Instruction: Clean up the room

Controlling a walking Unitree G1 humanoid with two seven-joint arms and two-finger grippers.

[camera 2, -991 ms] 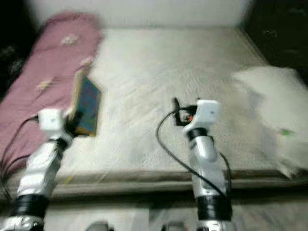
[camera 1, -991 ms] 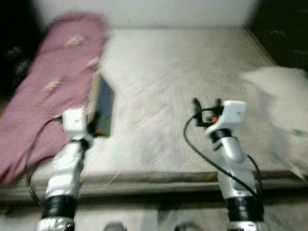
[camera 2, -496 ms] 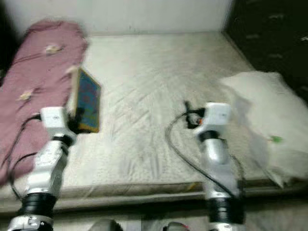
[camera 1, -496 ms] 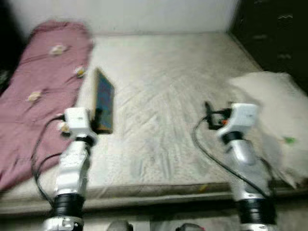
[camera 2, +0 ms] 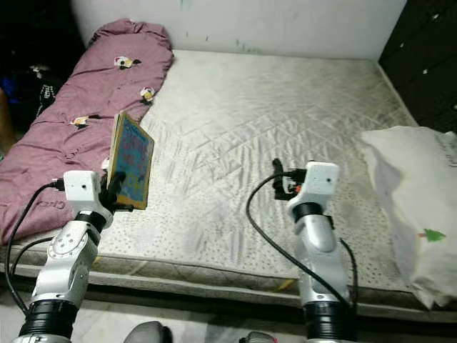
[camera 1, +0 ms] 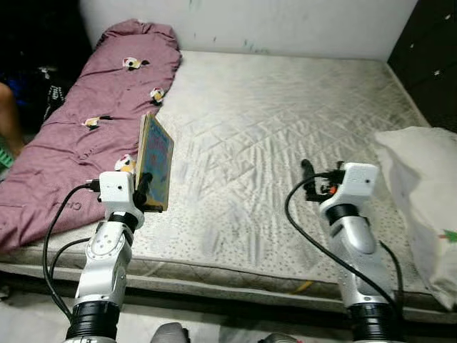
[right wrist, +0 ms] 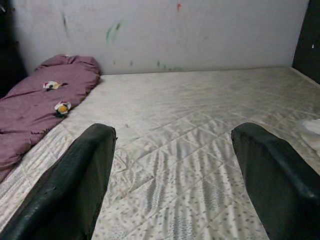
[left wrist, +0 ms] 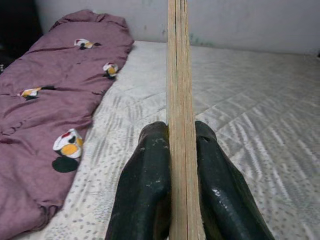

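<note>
A bare, pale quilted mattress (camera 1: 285,121) lies before the robot, its near edge running across the foot of the view. The left gripper (camera 1: 143,191) is clamped tight on the bottom edge of a thin, flat book with a colourful blue cover (camera 1: 156,163), holding it upright on edge above the mattress's near left part. In the left wrist view both black fingers (left wrist: 145,185) press the book's covers, the tan page edges showing between them. Its long axis stands nearly vertical, tilted slightly, the cover facing right.

A mauve quilt with small cartoon patches (camera 1: 93,121) runs along the left edge up to the far left corner. A white pillow (camera 1: 428,207) overhangs the near right corner.

The right gripper (camera 1: 308,180) hovers above the near right part, fingers (right wrist: 75,185) spread wide and empty.

Against a second ago, the picture is sharper and shows more of the far wall; the book is held the same way.

The middle of the mattress, out to the far edge, lies open.
</note>
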